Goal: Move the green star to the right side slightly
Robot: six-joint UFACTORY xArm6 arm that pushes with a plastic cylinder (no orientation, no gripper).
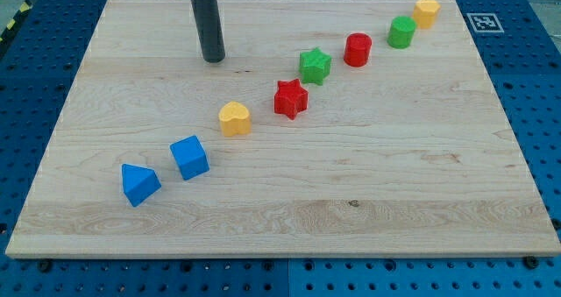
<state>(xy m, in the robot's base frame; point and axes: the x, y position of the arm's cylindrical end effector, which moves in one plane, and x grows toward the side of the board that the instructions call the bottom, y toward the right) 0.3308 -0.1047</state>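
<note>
The green star (315,66) sits on the wooden board (368,183), right of centre in the upper part of the view. A red star (290,99) lies just below and left of it, and a red cylinder (357,49) lies just above and right of it. My tip (213,59) rests on the board well to the left of the green star, apart from every block.
The blocks form a diagonal line. From the view's bottom left: a blue triangular block (138,184), a blue cube (189,157), a yellow heart (234,119). Past the red cylinder: a green cylinder (402,32) and a yellow block (426,12) near the board's top right corner.
</note>
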